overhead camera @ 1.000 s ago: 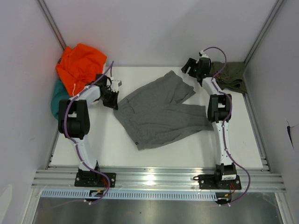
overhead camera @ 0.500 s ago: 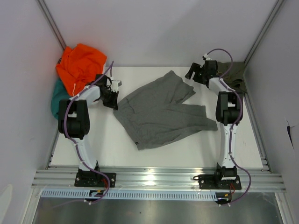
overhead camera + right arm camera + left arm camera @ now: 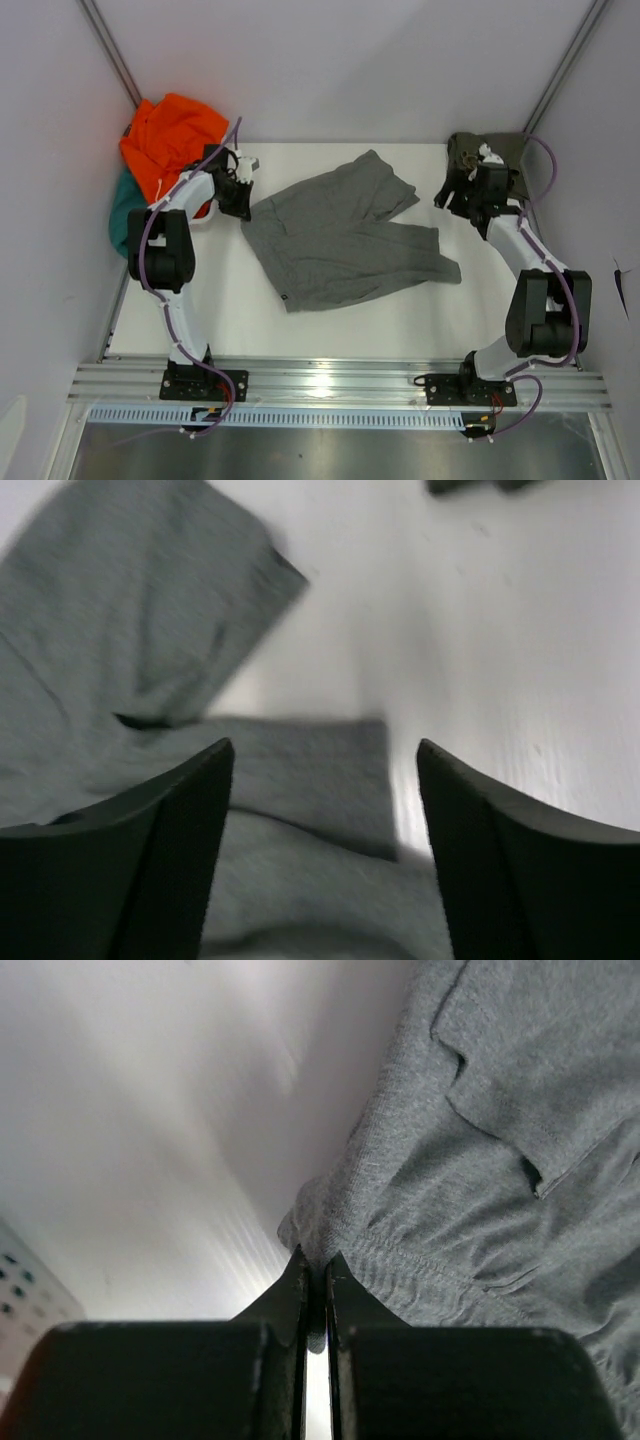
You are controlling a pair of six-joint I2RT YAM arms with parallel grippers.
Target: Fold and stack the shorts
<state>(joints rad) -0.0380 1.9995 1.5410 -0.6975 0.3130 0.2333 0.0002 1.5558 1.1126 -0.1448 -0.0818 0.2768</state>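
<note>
left wrist: jaws tight on shorts

Matt cloth on a smooth white table
The grey shorts are seen as soft, matt knit cloth, gathered at the waistband and stitched at the seams. The table is shown smooth with a faint sheen, and the rail as bright, glossy metal. The fingers of the right gripper are seen as smooth, matt black.
</note>
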